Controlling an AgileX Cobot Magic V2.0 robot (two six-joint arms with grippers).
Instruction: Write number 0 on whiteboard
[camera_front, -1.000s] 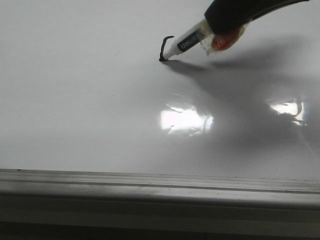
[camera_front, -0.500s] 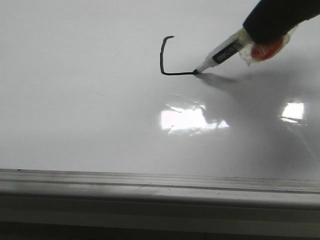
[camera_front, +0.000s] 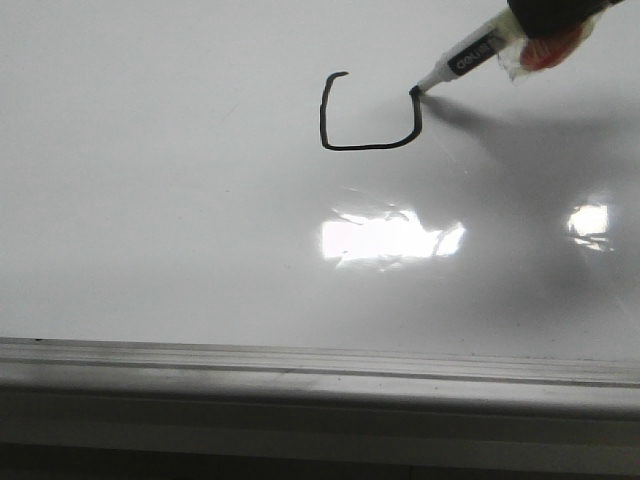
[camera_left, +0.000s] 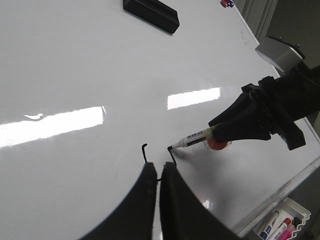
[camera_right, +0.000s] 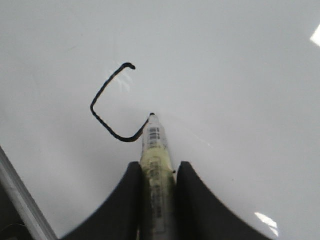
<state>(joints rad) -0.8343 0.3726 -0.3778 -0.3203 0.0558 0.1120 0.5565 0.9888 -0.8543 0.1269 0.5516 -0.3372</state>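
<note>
From the front, the right gripper (camera_front: 550, 15) enters at the whiteboard's (camera_front: 150, 250) far right, clamped on a marker (camera_front: 465, 62) held at a low slant, probably so the tip meets the board without the arm hiding the stroke; the tip touches the upper end of the right-hand stroke of the number 0 (camera_front: 365, 147), which lies in the middle of the board's far part, well clear of the grey frame strip (camera_front: 300, 375) along the near edge; left side, bottom and right side are drawn and the top is open, so the loop seems about three quarters done; white lettering on the barrel's black band reads roughly "deli"; from the left wrist, the left gripper (camera_left: 159, 172) hangs above the board with its jaws nearly together and nothing between them, evidently just waiting beside the work; a black eraser-like block (camera_left: 151, 13) lies towards a far edge, and spare markers (camera_left: 277, 227) sit in a tray off the board's edge; from the right wrist, the jaws pinch the barrel on both sides, and a barcode label shows near the tip, its digits illegible.
</note>
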